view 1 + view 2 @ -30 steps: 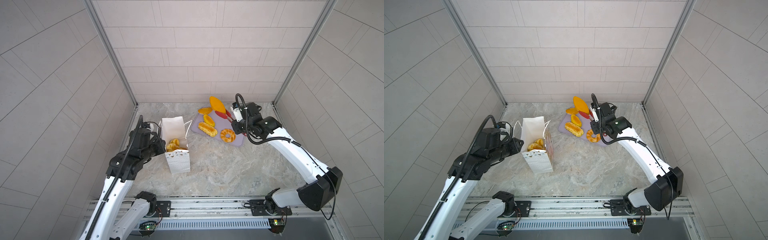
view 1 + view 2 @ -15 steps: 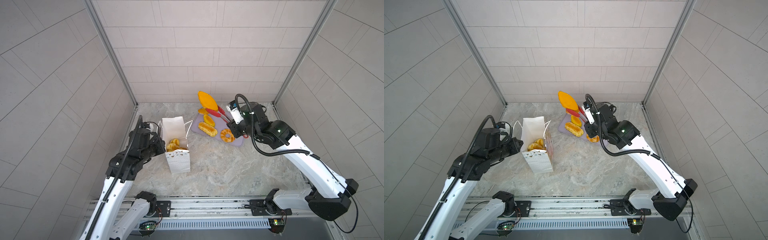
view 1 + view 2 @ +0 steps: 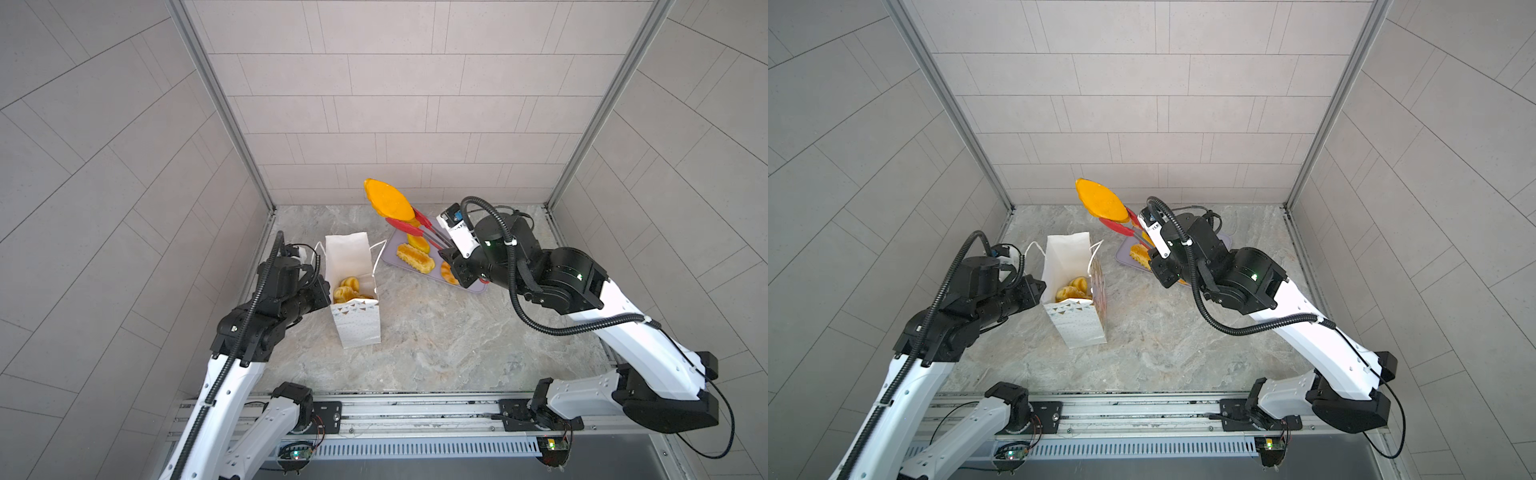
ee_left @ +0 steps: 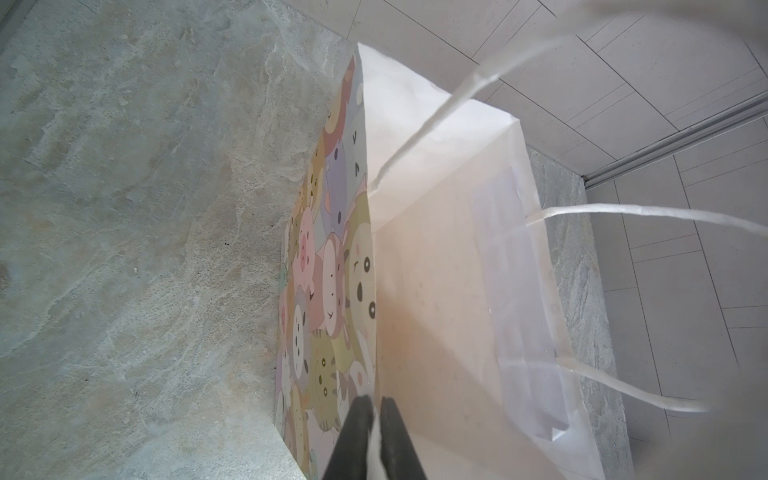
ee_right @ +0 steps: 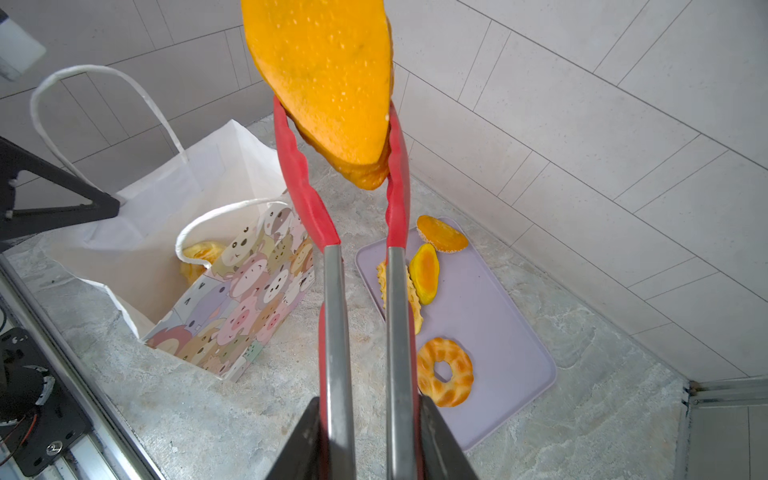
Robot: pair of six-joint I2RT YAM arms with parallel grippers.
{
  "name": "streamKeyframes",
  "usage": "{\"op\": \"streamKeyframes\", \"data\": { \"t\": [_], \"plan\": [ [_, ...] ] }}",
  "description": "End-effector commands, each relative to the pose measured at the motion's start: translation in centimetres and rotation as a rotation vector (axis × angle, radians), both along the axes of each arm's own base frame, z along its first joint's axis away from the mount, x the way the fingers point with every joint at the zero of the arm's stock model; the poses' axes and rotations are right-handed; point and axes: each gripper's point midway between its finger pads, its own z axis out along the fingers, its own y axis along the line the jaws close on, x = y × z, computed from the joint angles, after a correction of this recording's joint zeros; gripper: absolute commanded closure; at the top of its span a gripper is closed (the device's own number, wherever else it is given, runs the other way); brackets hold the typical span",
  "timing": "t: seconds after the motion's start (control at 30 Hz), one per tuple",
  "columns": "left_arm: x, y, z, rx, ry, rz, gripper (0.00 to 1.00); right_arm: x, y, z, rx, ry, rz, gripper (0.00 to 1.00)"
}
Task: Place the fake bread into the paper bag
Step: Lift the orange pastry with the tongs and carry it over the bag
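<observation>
**While the left gripper [image 4: 374,409] pinches the paper bag [image 4: 449,291], the tongs [image 5: 336,332] hold a flat pastry [image 5: 328,75] aloft**

Where the bag's cartoon-printed front meets its plain white inside, the left jaws are pressed together on the rim, and a sliver of paper shows between the two black fingers [image 4: 357,419]. The bag stands upright on the marble table [image 3: 436,332] with its mouth open. It sits to the left of the lilac tray [image 5: 498,316] and apart from it. Several golden pieces of fake bread [image 3: 347,289] lie at the bottom of the bag.

The right gripper [image 5: 370,444] is clamped on the steel handles of the tongs. The tongs' red tips squeeze the flat pastry at its narrow lower end (the rest of it sticks out beyond them). That piece is up in the air, clear of the tray. In both top views it appears nearer the tray than the bag's mouth.

Four more pieces lie on the tray:
- a ring [image 5: 444,372], nearest the wrist camera
- a long striped roll [image 5: 415,316], partly hidden behind a tong handle
- an oval [image 5: 424,274], touching the roll's side
- a half-moon-shaped bun [image 5: 442,233], at the tray's far corner
</observation>
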Motion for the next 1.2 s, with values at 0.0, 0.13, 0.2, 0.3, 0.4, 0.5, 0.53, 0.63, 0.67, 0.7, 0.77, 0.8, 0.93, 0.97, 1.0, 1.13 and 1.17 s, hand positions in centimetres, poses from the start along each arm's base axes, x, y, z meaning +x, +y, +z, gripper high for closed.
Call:
{"op": "streamKeyframes", "data": {
  "t": [0.0, 0.13, 0.2, 0.3, 0.4, 0.5, 0.53, 0.63, 0.67, 0.7, 0.77, 0.8, 0.93, 0.97, 1.0, 1.13, 1.17],
  "plan": [
    [-0.1, 0.1, 0.7, -0.003, -0.025, 0.009, 0.89, -0.2, -0.1, 1.2, 0.004, -0.031, -0.047, 0.66],
    [0.0, 0.3, 0.6, -0.001, -0.023, 0.016, 0.89, -0.9, 0.5, 1.5, -0.004, -0.02, -0.062, 0.67],
    [0.0, 0.3, 0.6, 0.001, -0.021, 0.018, 0.89, -1.2, 0.8, 1.6, -0.007, -0.015, -0.067, 0.67],
    [-0.5, 0.4, 1.2, -0.006, -0.052, 0.019, 0.88, -1.9, 1.3, 2.1, -0.004, -0.014, -0.067, 0.67],
    [-0.6, 0.5, 1.2, -0.007, -0.053, 0.022, 0.85, -2.5, 1.8, 2.4, 0.002, -0.005, -0.061, 0.67],
    [-0.7, 0.6, 1.2, -0.007, -0.058, 0.024, 0.79, -3.0, 2.5, 2.6, -0.005, -0.004, -0.056, 0.68],
    [-0.7, 0.6, 1.3, -0.008, -0.058, 0.024, 0.79, -3.2, 2.7, 2.6, -0.008, -0.005, -0.053, 0.68],
    [-0.8, 0.6, 1.2, -0.007, -0.058, 0.023, 0.78, -3.7, 3.5, 2.6, -0.017, -0.004, -0.042, 0.68],
    [-0.9, 0.6, 1.1, -0.007, -0.054, 0.023, 0.78, -3.8, 3.7, 2.7, -0.024, -0.006, -0.043, 0.68],
    [-0.9, 0.6, 1.1, -0.008, -0.056, 0.023, 0.78, -4.0, 3.9, 2.7, -0.03, -0.01, -0.042, 0.68],
    [-1.0, 0.7, 1.0, -0.006, -0.053, 0.025, 0.78, -4.3, 4.4, 2.7, -0.04, -0.015, -0.041, 0.68],
    [-1.1, 0.7, 1.0, -0.006, -0.053, 0.024, 0.78, -4.4, 4.6, 2.7, -0.041, -0.014, -0.038, 0.68],
    [-1.2, 0.7, 0.7, -0.005, -0.049, 0.024, 0.79, -5.0, 5.5, 2.6, -0.044, -0.011, -0.023, 0.68],
    [-1.2, 0.7, 0.6, -0.005, -0.048, 0.024, 0.79, -5.1, 5.7, 2.5, -0.047, -0.009, -0.021, 0.68],
    [-1.2, 0.7, 0.6, -0.005, -0.049, 0.023, 0.79, -5.1, 5.8, 2.4, -0.048, -0.007, -0.022, 0.68],
    [-1.4, 0.7, 0.4, -0.005, -0.045, 0.023, 0.79, -5.3, 6.2, 1.9, -0.051, 0.006, -0.024, 0.68],
    [-1.4, 0.7, 0.4, -0.005, -0.044, 0.023, 0.79, -5.3, 6.4, 1.7, -0.053, 0.009, -0.026, 0.68]
  ]
}}
